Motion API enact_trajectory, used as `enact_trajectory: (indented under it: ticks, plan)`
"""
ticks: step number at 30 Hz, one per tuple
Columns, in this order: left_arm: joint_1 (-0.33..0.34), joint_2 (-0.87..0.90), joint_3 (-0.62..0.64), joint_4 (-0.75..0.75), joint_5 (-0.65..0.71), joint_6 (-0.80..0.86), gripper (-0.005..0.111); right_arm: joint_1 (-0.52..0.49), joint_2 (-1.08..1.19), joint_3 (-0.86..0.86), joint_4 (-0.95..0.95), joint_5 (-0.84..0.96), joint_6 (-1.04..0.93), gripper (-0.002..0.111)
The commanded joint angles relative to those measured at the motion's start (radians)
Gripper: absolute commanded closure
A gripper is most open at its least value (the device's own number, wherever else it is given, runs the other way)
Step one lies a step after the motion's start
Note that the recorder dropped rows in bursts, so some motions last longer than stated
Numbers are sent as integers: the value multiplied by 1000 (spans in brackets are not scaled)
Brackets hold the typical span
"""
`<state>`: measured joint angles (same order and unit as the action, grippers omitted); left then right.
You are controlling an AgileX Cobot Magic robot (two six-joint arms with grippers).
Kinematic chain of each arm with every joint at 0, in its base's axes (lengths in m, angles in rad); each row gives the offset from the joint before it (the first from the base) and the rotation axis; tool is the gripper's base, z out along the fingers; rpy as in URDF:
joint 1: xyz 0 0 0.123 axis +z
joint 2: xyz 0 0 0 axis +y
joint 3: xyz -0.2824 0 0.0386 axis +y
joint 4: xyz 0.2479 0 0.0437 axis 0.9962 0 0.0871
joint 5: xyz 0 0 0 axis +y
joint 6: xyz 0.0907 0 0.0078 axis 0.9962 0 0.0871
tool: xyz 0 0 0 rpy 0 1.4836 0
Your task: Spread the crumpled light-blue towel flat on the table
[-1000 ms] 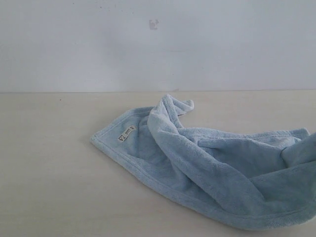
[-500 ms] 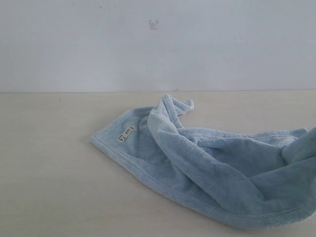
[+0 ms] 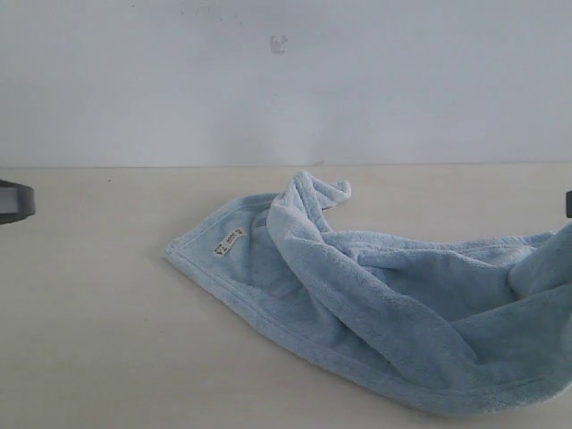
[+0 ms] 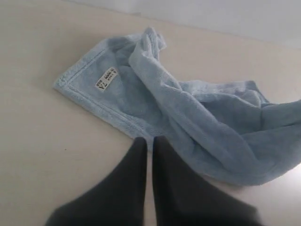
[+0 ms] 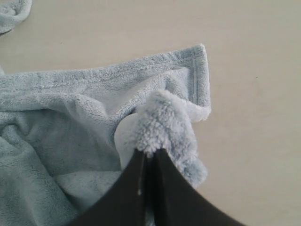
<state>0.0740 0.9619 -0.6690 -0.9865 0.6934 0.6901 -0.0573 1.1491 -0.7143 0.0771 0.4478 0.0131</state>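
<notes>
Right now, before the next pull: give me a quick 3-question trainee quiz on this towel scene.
1. True or false: the right pincer is shut on a fold of the towel.
2. The white label sits: A) beside the hem, facing up; B) inside the right pincer; C) hidden under a fold.
3. Fill in: the left pincer, fingers together, holds ____.
Key: 1 true; 2 A; 3 nothing.

A plain white wall (image 3: 402,80) bears one smudge (image 3: 279,43).
</notes>
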Motion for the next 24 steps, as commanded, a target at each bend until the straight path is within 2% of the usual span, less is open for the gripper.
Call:
enact_trajectory:
  ticks: [1,5,8,10,13,16,20,24]
  plan:
    - [-5,293,-114,-48,38,156,103,-3,-10,4,22,-18,-27,108]
    - [-5,505,-190,-135,38,305,96,-3,-10,4,22,-19,-27,108]
    - [-20,654,-264,-161,38,344,80,-3,-10,4,22,-19,-29,108]
    - [-50,751,-336,-156,40,349,66,-3,-10,4,22,-19,-29,108]
    - [-98,887,-456,-129,35,344,53,-3,-10,4,22,-17,-40,108]
    - [-144,997,-598,-20,12,275,51,-3,-10,4,22,-17,-42,108]
    - [-197,1118,-757,229,-42,118,51,-3,-10,4,22,-17,-47,108]
    - [-211,1201,-860,386,-84,-16,50,-3,-10,4,22,-22,-46,108]
